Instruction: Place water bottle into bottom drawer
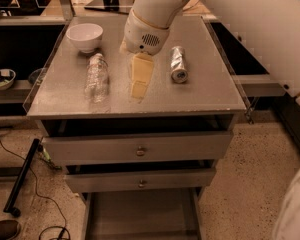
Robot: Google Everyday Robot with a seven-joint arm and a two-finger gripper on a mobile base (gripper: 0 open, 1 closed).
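Nothing is done yet: the water bottle (97, 78) lies on the table (210, 86), just beside my gripper (139, 77). I cannot tell whether the gripper is open or closed, and the bottom drawer (140, 215) waits open well below it

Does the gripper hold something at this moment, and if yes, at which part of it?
Nothing is held. The gripper hangs over the tabletop between the water bottle and the can, touching neither.

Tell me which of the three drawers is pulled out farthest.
The bottom drawer: its bare grey floor shows, while the knobbed top drawer and middle drawer sit only slightly out. The gripper hangs over the tabletop, between water bottle and can.
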